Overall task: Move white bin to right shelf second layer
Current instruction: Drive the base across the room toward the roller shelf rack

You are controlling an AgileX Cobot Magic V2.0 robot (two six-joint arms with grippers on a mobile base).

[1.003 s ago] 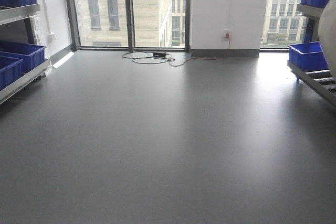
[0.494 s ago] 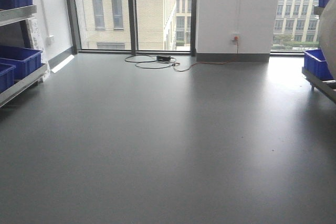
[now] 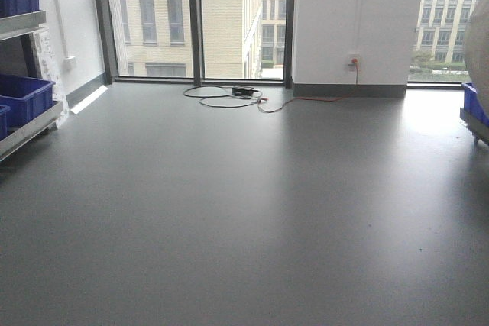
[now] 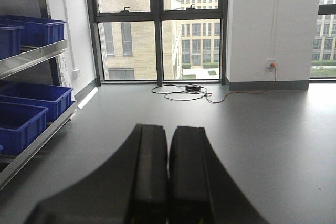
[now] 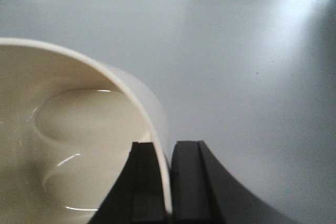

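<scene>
At far left, blue crates (image 4: pixel 23 124) sit on the sloping steel levels of the left rack (image 4: pixel 37 140), one row above another, against the white wall. Just right of them in the left wrist view, the left gripper (image 4: pixel 168 135) hangs above the grey floor (image 3: pixel 244 211) with its two black fingers (image 4: pixel 152 171) pressed flat together and nothing between them. Beyond, tall dark-framed windows (image 3: pixel 195 20) look onto pale buildings. A black cable (image 3: pixel 229 97) lies in loose loops on the floor below the glass, and an orange lead runs from it to a wall socket (image 3: pixel 354 59) in the white pillar (image 3: pixel 359 20). Further right, the right gripper (image 5: pixel 169 182) is clamped on the white bin (image 5: pixel 79 145): one finger is inside the rim, the other outside, and the thin glossy wall is pinched between them. The bin is held clear above the bare floor, its cream inside and rounded base turned toward the wrist camera. In the front view a pale curved shape (image 3: pixel 480 43) at the right edge appears to be that same bin, though only a sliver shows. Below it, one corner of another blue crate (image 3: pixel 475 103) rests on the steel edge of the right rack (image 3: pixel 475 129); which level of the rack this is cannot be told.
</scene>
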